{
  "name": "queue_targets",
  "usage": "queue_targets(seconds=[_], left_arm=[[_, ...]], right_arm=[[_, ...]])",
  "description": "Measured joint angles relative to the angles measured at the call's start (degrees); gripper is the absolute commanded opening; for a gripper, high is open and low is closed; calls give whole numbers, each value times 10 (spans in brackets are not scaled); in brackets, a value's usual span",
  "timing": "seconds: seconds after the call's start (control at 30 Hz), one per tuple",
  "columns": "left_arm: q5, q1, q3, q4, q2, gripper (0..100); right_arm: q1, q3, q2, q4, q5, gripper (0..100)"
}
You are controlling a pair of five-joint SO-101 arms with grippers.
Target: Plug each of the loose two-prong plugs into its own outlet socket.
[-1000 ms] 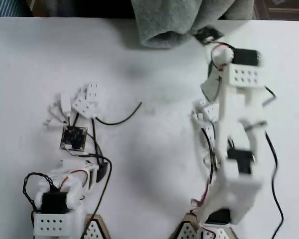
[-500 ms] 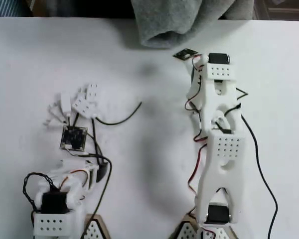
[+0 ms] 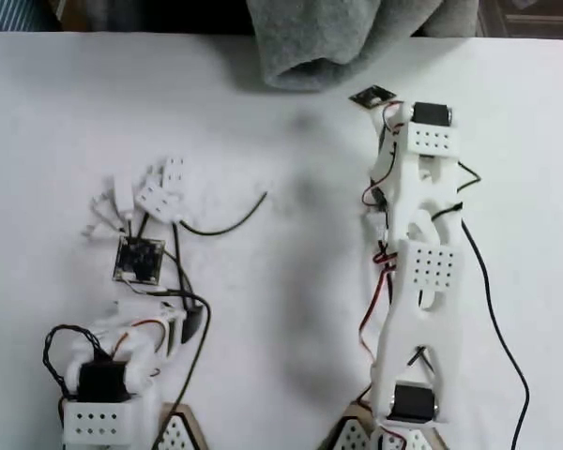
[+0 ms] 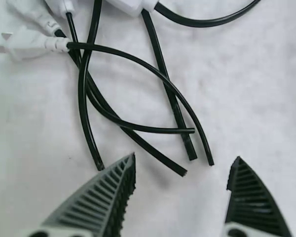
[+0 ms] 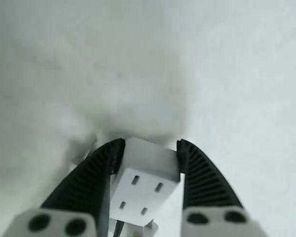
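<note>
The right claw point(image 5: 150, 148) is pinching a white outlet socket block point(image 5: 145, 183) between its dark fingers, out toward the far right of the table point(image 3: 281, 309). At the near left, the left claw point(image 4: 185, 163) hangs spread wide above a tangle of black cords point(image 4: 138, 98). A loose white two-prong plug point(image 4: 27, 43) lies on the table just beyond them.

White table point(image 3: 281, 281), grey cloth point(image 3: 338, 37) at far edge.
</note>
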Motion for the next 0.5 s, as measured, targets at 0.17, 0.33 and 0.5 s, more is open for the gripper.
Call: queue_targets(seconds=[0.17,0.33,0.5], left_arm=[[0,0,0,0,0,301],[0,0,0,0,0,301],[0,0,0,0,0,301]], right_arm=[[4,-55,-9,4,-47,18],[13,-63,-81,4,-63,18],[12,-63,-168,4,-160,18]])
